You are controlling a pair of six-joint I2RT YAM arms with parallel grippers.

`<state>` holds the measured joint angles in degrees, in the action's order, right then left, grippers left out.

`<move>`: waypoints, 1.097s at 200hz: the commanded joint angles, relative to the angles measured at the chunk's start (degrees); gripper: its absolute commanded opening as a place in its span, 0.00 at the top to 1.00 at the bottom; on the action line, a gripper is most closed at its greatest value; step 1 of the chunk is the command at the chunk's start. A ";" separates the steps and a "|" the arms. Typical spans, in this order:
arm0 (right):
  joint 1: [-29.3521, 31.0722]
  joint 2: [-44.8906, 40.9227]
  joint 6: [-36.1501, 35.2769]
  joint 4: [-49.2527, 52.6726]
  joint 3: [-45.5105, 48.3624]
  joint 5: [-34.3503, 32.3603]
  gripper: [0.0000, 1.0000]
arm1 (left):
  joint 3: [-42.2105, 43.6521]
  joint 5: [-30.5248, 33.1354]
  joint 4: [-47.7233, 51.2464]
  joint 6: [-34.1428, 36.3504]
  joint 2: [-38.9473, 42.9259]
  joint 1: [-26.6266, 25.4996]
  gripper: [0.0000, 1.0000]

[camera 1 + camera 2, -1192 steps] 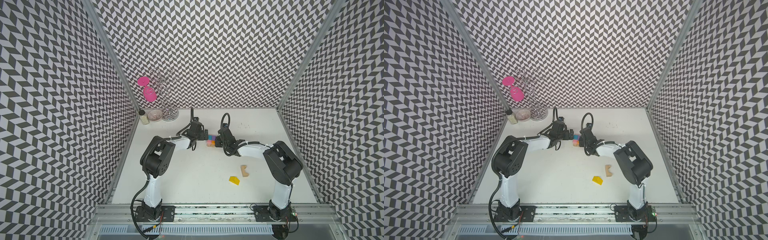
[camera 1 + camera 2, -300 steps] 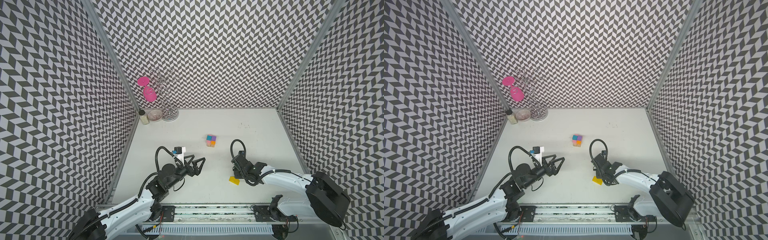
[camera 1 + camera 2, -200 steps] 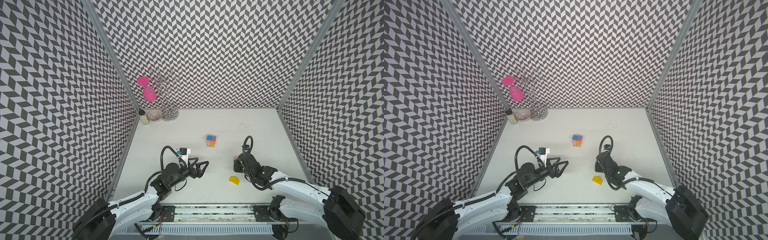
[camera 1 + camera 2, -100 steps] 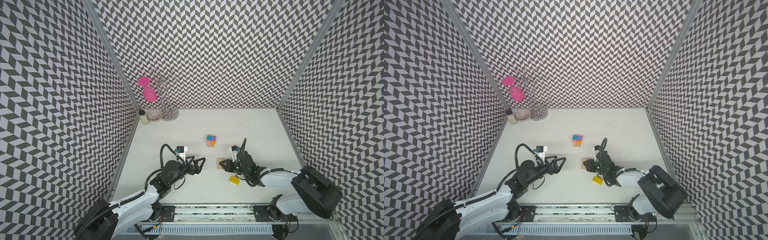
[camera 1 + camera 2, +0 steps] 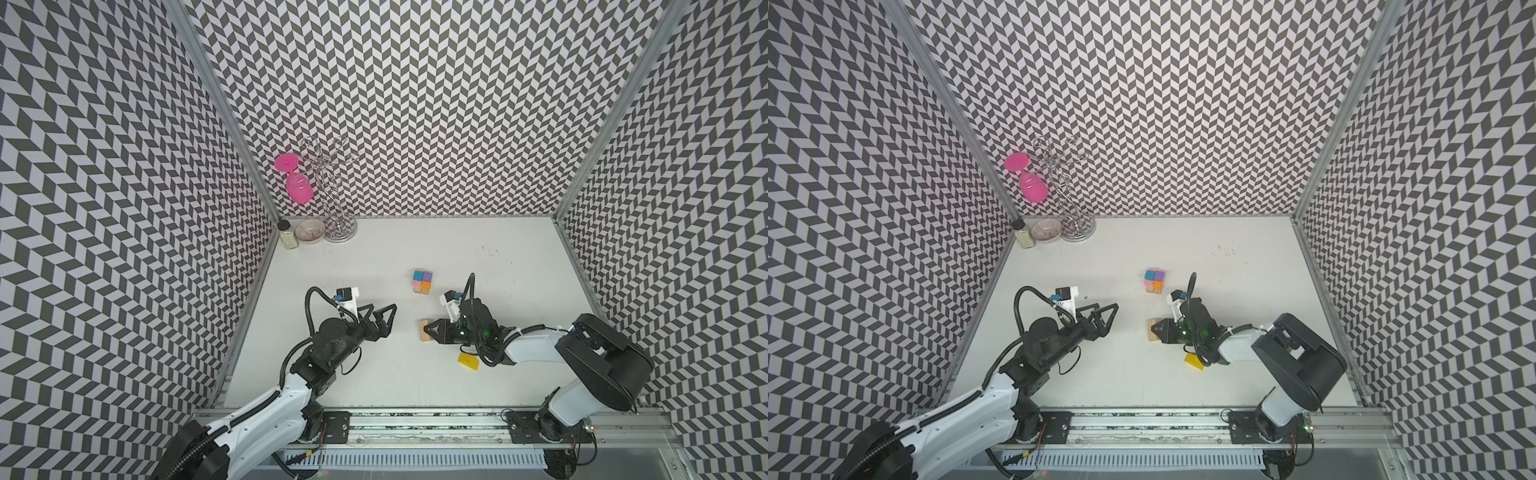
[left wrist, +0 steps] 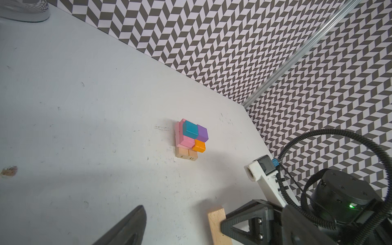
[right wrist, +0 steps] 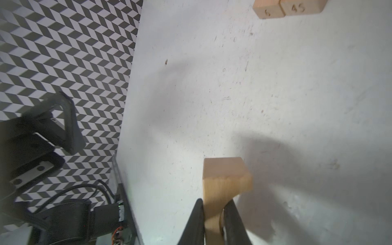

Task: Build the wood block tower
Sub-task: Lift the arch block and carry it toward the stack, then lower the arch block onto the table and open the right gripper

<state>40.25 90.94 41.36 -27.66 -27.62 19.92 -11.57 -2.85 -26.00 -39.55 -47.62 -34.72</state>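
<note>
As right wrist shows, tool point(image 7: 214, 203) pinches arch point(image 7: 224, 176)

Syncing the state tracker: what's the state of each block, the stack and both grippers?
Multicoloured wood block tower: standing, partly built.
Tan wooden arch block: held in right gripper.
Yellow roof-shaped wood block: lying loose on white table.
Right gripper: shut on the arch block.
Left gripper: open, empty.

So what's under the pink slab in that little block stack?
Two tan bars lie side by side beneath the pink slab; only their numbered ends show. The rest is covered by it and the orange block.
</note>
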 commanded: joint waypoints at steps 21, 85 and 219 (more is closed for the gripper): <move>-2.57 -0.47 -2.30 2.25 0.80 -2.29 0.70 | 0.59 -0.46 -0.02 0.53 0.24 0.47 0.00; -3.06 -8.02 -8.25 12.60 0.03 -11.43 0.52 | 0.37 -0.19 -0.24 1.34 -0.11 0.86 0.00; 14.45 -4.06 -5.65 30.21 -6.62 -41.85 0.34 | 1.71 22.19 8.75 9.42 5.73 6.80 0.00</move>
<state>54.52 85.01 31.99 -1.39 -31.94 -11.81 -11.22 13.26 -18.46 -31.53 -42.96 -28.34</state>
